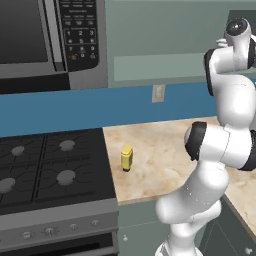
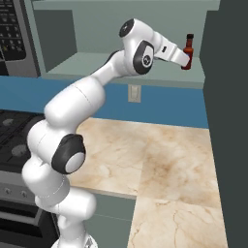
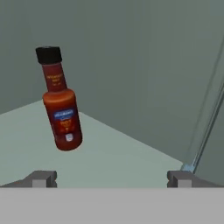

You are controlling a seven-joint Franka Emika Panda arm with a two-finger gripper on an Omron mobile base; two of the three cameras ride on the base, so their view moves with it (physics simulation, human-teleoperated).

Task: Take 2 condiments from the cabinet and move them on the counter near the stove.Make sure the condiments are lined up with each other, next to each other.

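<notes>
Your pincer [image 3: 112, 178] is released, jaws spread wide, nothing between them. It sits up inside the cabinet [image 2: 72, 68], reached over the shelf at the end of the arm. The hot-sauce bottle [image 3: 61, 103] stands on the shelf ahead of the pincer and off to its left in the hand view, apart from both fingertips [image 3: 41, 178]; that view is rolled, so the bottle looks tilted. In the right base view the same bottle [image 2: 188, 52] is just past the tip of your hand, upright near the dark side panel [image 2: 225, 97]; whether hand and bottle touch there, you cannot tell.

The yellow squeeze bottle [image 1: 126, 158] is far below the pincer, standing upright on the counter [image 1: 165, 150], just beside the stove [image 1: 50, 170] edge. The microwave [image 1: 50, 40] hangs above the stove, well off to the pincer's side.
</notes>
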